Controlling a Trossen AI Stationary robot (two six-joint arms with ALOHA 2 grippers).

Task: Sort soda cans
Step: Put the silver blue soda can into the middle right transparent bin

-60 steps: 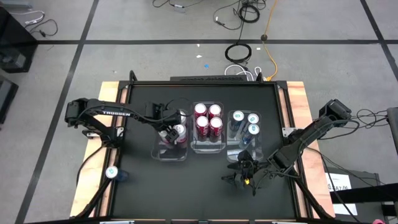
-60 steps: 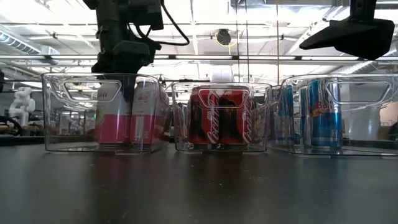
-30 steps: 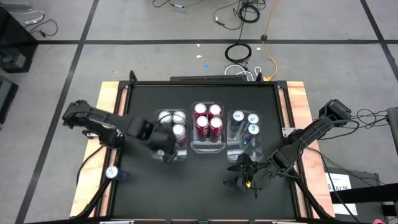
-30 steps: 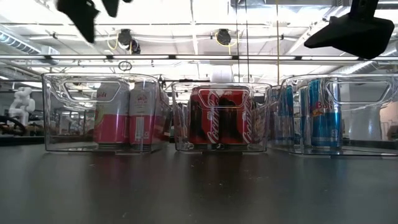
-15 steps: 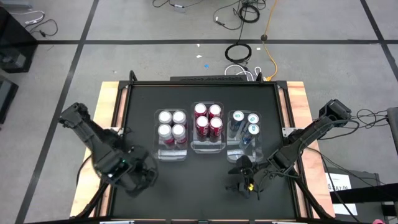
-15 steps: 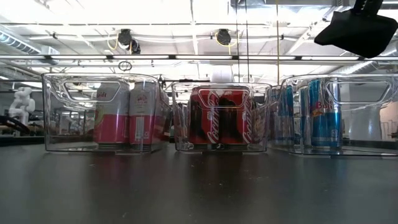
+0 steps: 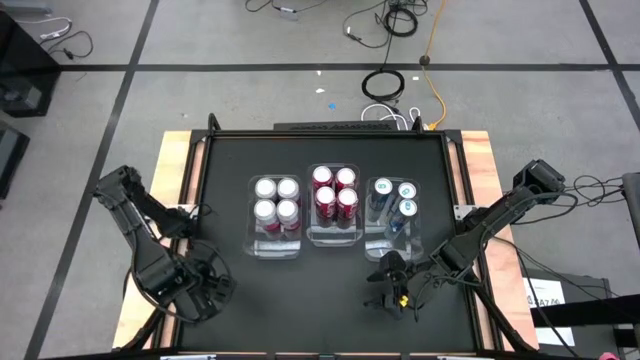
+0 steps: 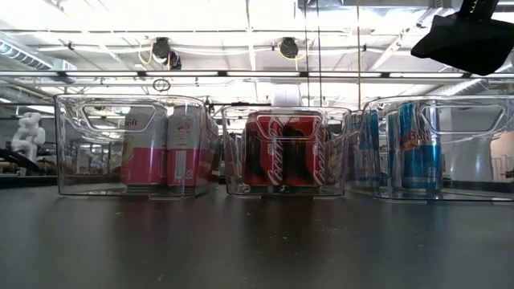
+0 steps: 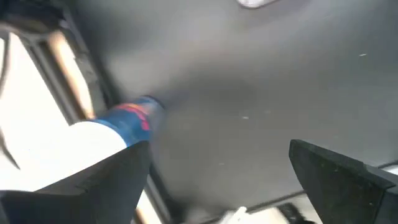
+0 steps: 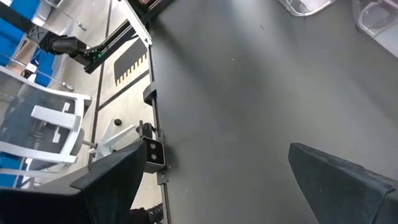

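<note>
**Caller:** Where was your left gripper, and how were its fingers?

**Operator:** My left gripper [image 7: 200, 290] hung over the near left corner of the black table [image 7: 300, 310]. Its two dark fingers [image 9: 106, 183] stood wide apart, holding nothing.

**Caller:** Was any can close to it?

**Operator:** Yes. In the left wrist view, one loose can [image 9: 132, 118] sat just ahead of one finger, beside the table's wooden edge. It looked blurred. I made out blue with a red mark and a pale patch, but I could not tell whether it stood upright or lay down.

**Caller:** And the other cans?

**Operator:** They were well apart from that gripper, toward the table's middle, in three clear bins set side by side. The nearest bin [image 7: 275, 250] held four pink-and-white cans [image 7: 277, 199], all upright. The middle bin [image 7: 334, 238] held four red cans [image 7: 334, 192]. The farthest bin [image 7: 385, 248] held three blue cans [image 7: 393, 198].

**Caller:** What about your right gripper?

**Operator:** My right gripper [image 7: 393, 290] waited above the table, near the front end of the farthest bin but not touching it. Its fingers [image 10: 109, 180] were spread apart too, with only bare tabletop between them.
</note>
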